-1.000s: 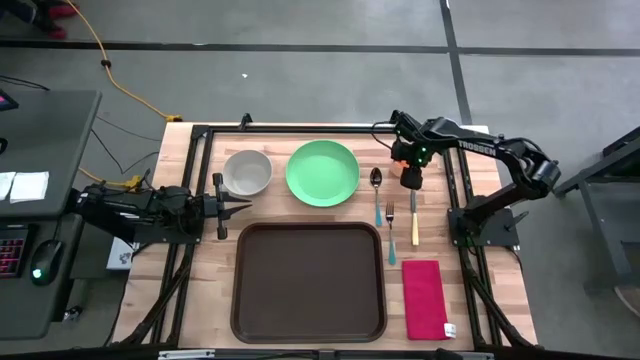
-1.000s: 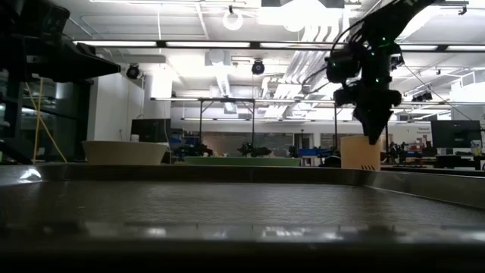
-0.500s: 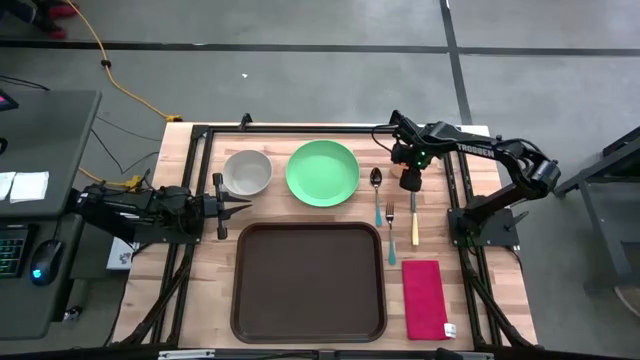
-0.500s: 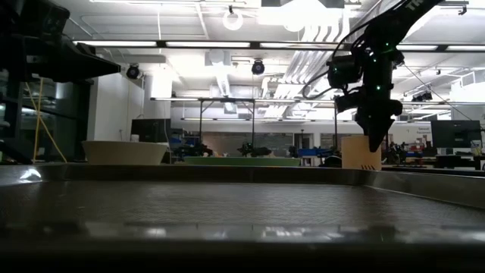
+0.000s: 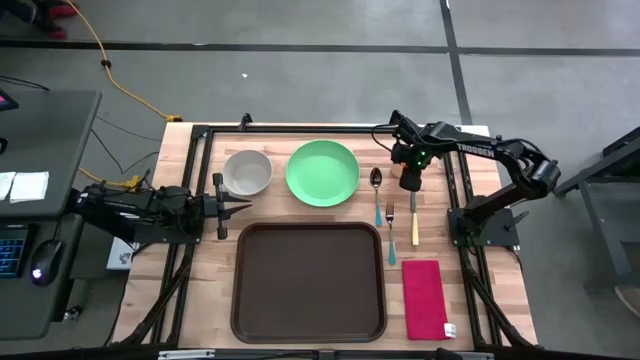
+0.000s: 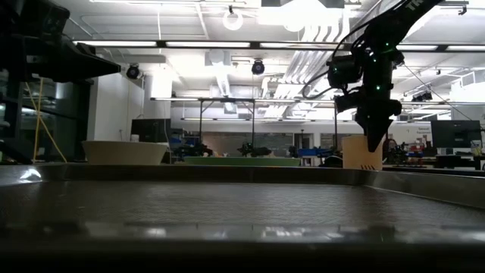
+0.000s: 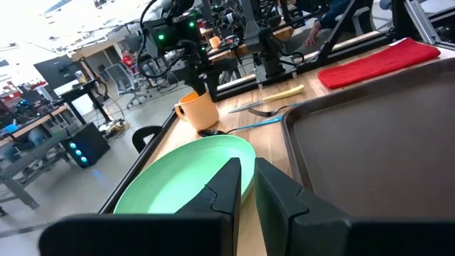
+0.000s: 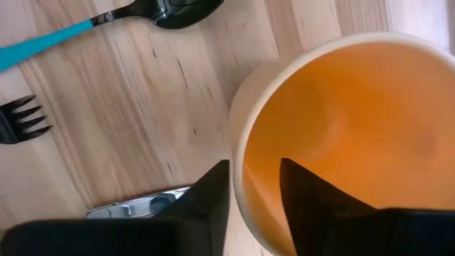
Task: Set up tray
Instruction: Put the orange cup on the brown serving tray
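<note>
A pale wooden desk (image 5: 300,215) with visible grain carries a matt dark brown tray (image 5: 308,282) with a finely textured floor. Just beside the right tool (image 5: 410,180), a smooth orange cup (image 8: 341,135) looks plastic; nearby, a glossy black spoon (image 8: 163,13) and soft red cloth napkin (image 5: 425,298).

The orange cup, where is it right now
In the high view the orange cup sits under the right gripper, right of the spoon; its fingers straddle the cup's rim.
</note>
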Available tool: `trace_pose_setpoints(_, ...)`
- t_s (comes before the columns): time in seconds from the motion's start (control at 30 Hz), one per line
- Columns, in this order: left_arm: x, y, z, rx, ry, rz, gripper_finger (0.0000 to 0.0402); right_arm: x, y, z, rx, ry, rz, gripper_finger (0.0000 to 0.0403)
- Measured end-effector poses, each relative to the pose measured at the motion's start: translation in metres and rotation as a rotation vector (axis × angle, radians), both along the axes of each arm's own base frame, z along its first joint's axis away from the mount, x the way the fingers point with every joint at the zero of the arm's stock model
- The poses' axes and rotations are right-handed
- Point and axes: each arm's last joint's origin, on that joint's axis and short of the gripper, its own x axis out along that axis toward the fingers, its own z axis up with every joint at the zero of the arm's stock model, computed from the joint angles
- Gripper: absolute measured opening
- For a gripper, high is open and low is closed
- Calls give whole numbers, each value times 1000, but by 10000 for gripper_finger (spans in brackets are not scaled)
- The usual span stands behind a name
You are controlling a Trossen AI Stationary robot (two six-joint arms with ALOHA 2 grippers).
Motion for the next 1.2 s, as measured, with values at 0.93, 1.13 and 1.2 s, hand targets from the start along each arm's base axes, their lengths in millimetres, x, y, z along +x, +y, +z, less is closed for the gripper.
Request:
trace_pose_setpoints(0.93,0,0,0,0,0,1,74,1,5,8,52,-48,-6,1)
trace_pose_setpoints(1.13,0,0,0,0,-1,1,74,11,9,41,35,-62,36,1)
trace_pose_setpoints(1.2,0,0,0,0,-1,0,74,15,11,53,25,-69,57,1)
